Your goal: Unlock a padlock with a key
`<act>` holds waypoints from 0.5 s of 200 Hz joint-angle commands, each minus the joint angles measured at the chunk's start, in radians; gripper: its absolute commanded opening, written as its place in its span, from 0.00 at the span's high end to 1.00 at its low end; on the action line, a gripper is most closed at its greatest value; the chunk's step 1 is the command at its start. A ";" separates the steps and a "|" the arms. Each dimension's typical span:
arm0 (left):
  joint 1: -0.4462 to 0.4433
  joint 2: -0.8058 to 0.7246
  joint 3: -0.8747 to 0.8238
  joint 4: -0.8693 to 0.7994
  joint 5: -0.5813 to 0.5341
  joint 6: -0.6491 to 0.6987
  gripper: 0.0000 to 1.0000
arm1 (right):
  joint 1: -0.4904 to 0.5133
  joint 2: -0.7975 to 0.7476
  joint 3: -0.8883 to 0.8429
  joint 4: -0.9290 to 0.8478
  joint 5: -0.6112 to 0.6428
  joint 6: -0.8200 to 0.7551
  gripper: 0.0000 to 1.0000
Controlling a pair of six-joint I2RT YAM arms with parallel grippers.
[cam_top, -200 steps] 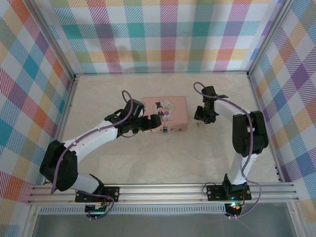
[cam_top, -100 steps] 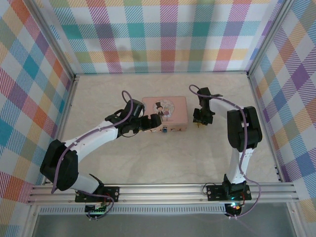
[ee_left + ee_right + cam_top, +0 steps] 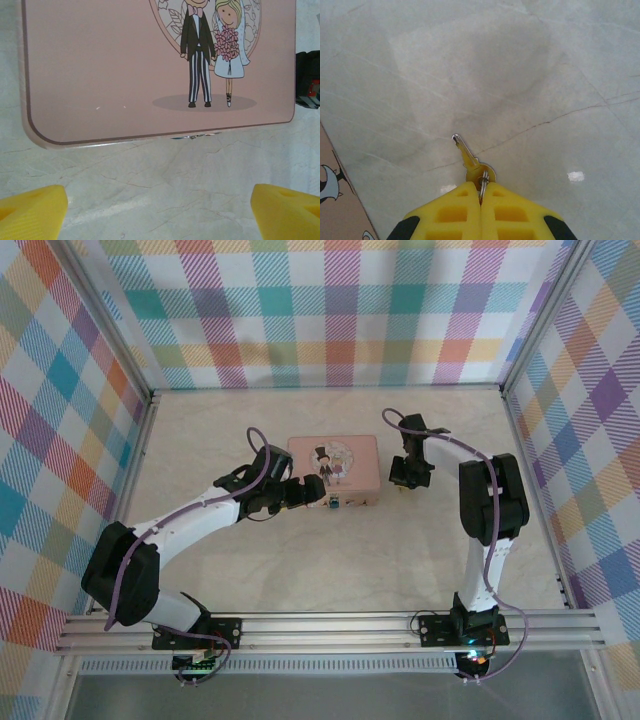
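The tiny blue-teal padlock (image 3: 335,503) hangs at the front wall of the pink tin (image 3: 333,468). In the left wrist view only a thin silvery-teal sliver of it (image 3: 195,136) peeks from under the tin's lid edge. My left gripper (image 3: 312,490) is open just left of the padlock, its yellow fingertips (image 3: 32,207) spread wide over bare table. My right gripper (image 3: 402,483) hovers right of the tin, shut on the key (image 3: 466,154), pinching its ring and round head. The blade points away from the fingers (image 3: 455,217), low over the table.
The pink tin (image 3: 100,65) with a cartoon couple on its lid lies mid-table between both arms; its corner (image 3: 332,200) shows at the left of the right wrist view. Checked walls enclose the marble-patterned table (image 3: 250,570). Free surface lies in front of the tin.
The right arm lowered its gripper a little, then closed it on the key. The left gripper held its place, staying open.
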 commanded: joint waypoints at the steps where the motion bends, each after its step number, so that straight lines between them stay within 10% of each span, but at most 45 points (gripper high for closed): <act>1: -0.013 -0.016 -0.013 0.012 -0.020 -0.009 0.06 | 0.007 -0.032 -0.046 0.014 -0.022 -0.025 1.00; 100: 0.039 -0.060 0.098 0.013 0.010 0.007 0.05 | 0.019 -0.490 -0.158 0.149 -0.186 -0.147 1.00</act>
